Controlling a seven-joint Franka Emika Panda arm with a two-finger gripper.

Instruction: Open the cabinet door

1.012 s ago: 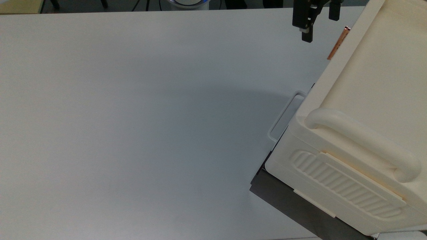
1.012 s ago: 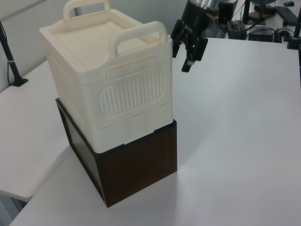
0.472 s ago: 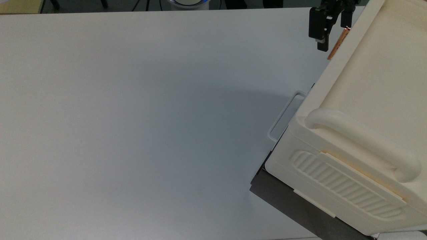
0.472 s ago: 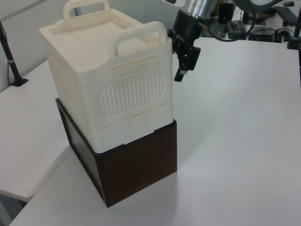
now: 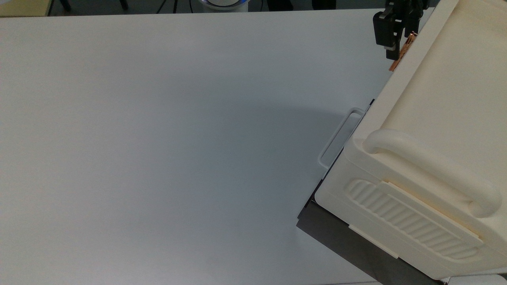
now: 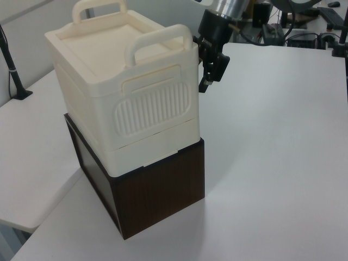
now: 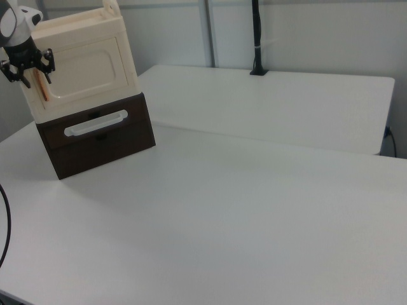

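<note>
The cream cabinet (image 5: 439, 95) stands on a dark brown drawer box (image 6: 163, 187) at the top view's right. In the right view the cabinet door (image 7: 86, 67) faces front and lies flush. Its copper bar handle (image 7: 45, 89) runs down the door's left edge. From above, the handle (image 5: 397, 61) shows as a slanted copper strip. My gripper (image 5: 401, 42) is open at the handle's upper end, one finger on each side of it. In the left view my gripper (image 6: 205, 81) hangs at the cabinet's far corner. In the right view my gripper (image 7: 30, 75) is at the door's upper left.
A thin white wire loop handle (image 7: 95, 122) sits on the drawer front below the door. The white table (image 5: 158, 138) spreads wide at the top view's left. A second white table (image 7: 267, 101) with a black pole (image 7: 256, 38) lies behind.
My gripper has moved toward the cabinet, to the top view's right, from open table space onto the copper handle's upper end. The door has not moved.
</note>
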